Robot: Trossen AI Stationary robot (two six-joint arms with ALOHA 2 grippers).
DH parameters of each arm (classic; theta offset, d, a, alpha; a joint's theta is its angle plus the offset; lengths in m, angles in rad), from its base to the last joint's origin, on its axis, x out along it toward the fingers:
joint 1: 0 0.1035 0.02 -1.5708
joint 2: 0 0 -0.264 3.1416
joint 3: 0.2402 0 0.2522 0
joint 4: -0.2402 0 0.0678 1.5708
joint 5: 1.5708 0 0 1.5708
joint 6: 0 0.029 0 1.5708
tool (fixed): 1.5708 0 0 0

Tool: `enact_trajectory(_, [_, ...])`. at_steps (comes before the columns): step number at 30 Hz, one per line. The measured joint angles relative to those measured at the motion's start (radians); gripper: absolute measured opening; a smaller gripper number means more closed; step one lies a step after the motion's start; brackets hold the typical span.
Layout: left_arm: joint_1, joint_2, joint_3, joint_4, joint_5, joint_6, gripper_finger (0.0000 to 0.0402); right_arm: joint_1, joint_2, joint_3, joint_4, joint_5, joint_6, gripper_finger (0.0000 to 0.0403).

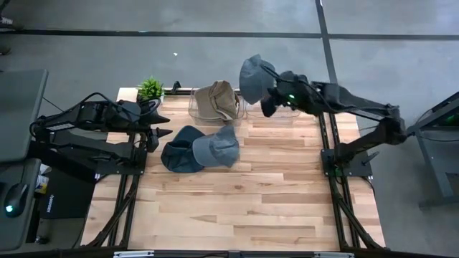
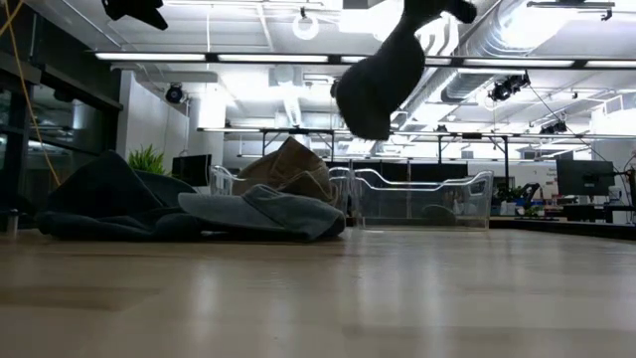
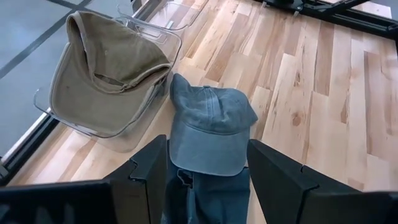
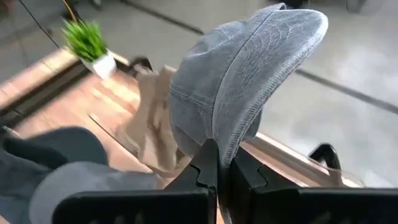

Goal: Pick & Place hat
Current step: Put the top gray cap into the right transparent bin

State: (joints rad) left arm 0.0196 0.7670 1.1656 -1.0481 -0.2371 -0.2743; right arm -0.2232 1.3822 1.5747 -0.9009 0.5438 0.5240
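Observation:
My right gripper (image 1: 268, 99) is up over the table's far edge, shut on a grey-blue cap (image 1: 252, 77), which in the low view hangs high in the air (image 2: 383, 75). A tan cap (image 1: 215, 100) lies crown-down in a clear bin (image 3: 163, 43). A dark blue cap (image 1: 179, 149) and another grey-blue cap (image 1: 219, 145) lie on the wood, overlapping. My left gripper (image 1: 163, 125) is partly closed at the table's left side, with the dark blue cap between its fingers. My right gripper (image 4: 219, 158) pinches an edge of the grey-blue cap (image 4: 214, 140) between its two shut fingers, near where the stitched brim (image 4: 273, 50) meets the crown. The cap is lifted clear of the table and the bins, hanging free from the fingers.
A second clear bin (image 1: 287, 109) stands at the far edge beside the tan cap's bin, below the right gripper; it shows in the low view (image 2: 417, 199). A small green plant (image 1: 150, 87) sits at the far left corner. Bare wood stretches across the near half (image 1: 244, 208).

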Motion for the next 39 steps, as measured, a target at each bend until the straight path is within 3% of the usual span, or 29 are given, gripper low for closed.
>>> enact_trajectory(10, [0.000, 0.000, 0.000, 0.000, 0.002, 0.023, 0.0181, -0.121, 0.262, 0.311, -0.285, -0.106, 0.019, 0.0003])
enact_trajectory(19, [0.000, 0.000, 0.000, -0.001, 0.003, 0.026, 0.0181, -0.176, 0.412, 0.517, -0.576, -0.100, 0.054, 0.0003])
enact_trajectory(23, [0.000, 0.000, 0.000, -0.002, 0.019, 0.027, 0.0181, -0.188, 0.443, 0.552, -0.672, -0.078, 0.067, 0.0003])
enact_trajectory(39, [0.000, 0.000, 0.000, -0.002, 0.066, 0.039, 0.0181, -0.306, 0.444, 0.552, -0.670, -0.057, 0.028, 0.0003])
